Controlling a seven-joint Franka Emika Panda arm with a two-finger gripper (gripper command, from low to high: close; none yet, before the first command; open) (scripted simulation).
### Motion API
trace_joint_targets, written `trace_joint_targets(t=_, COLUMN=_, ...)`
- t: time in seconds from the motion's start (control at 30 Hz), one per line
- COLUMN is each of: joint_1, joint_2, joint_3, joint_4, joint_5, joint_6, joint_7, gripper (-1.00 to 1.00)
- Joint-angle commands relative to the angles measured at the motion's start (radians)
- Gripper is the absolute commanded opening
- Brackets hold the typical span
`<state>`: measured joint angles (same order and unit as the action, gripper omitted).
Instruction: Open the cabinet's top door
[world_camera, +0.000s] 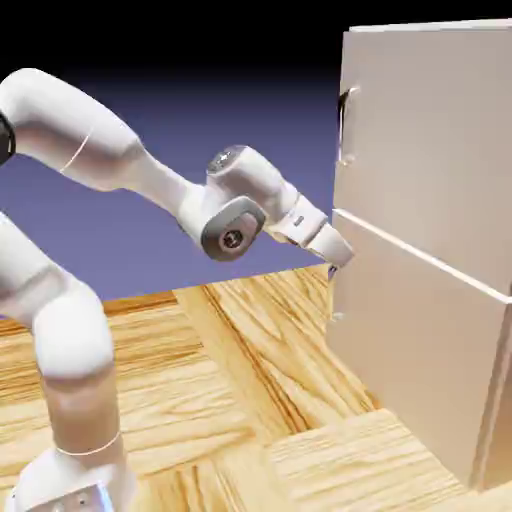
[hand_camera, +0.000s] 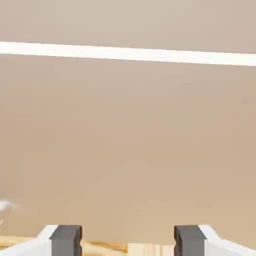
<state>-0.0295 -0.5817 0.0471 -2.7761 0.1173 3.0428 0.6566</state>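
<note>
Our end effector (world_camera: 333, 268) is spread wide and empty, below the seam between the two panels of the cabinet (world_camera: 440, 330). The top door (world_camera: 430, 140) stands above it, and its dark handle (world_camera: 345, 115), apparently upright, lies well above the fingertips.

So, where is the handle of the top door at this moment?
In the exterior view, the handle sits at the left edge of the top door, high above the open gripper. The hand view does not show it.
</note>
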Motion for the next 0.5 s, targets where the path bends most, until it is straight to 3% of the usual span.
trace_joint_targets(t=0.0, joint_1=-0.015, joint_2=-0.004, joint_3=0.017, joint_4=0.013, joint_5=0.044, joint_6=0.002, joint_7=-0.031, gripper=0.00)
trace_joint_targets(t=0.47, joint_1=-0.231, joint_2=-0.065, joint_3=0.262, joint_4=0.188, joint_5=0.653, joint_6=0.032, joint_7=-0.469, gripper=0.00)
